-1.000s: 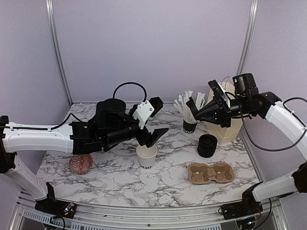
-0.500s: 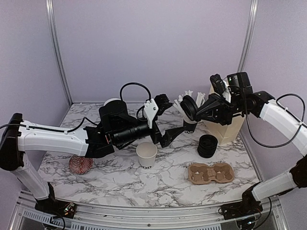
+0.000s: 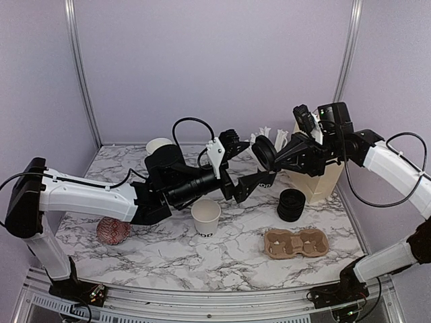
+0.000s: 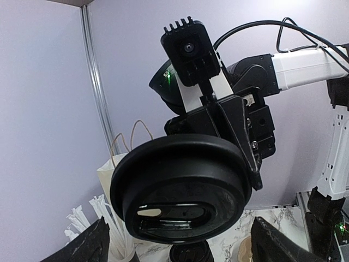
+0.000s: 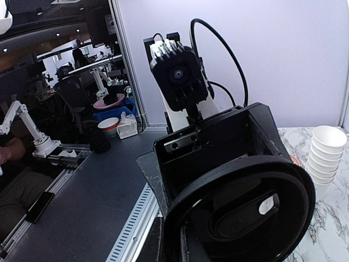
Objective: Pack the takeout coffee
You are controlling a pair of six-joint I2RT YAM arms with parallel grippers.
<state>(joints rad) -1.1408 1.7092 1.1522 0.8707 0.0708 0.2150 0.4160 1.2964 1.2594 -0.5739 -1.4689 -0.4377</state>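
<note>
A black lid (image 3: 264,152) is pinched in the right hand (image 3: 271,156) above centre frame, faced by the wide-spread left hand (image 3: 239,165) for a likely handover; capping the white cup (image 3: 205,217) below centre is called for next.

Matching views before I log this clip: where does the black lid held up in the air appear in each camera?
Top external: the black lid is just right of centre, in mid-air.
Left wrist: it fills the middle of the picture, very close.
Right wrist: it is at lower right, partly cut off by the bottom edge.
Shared landmark: the paper bag is right of the lid from above and left of it in the left wrist view; it is not in the right wrist view.
</note>
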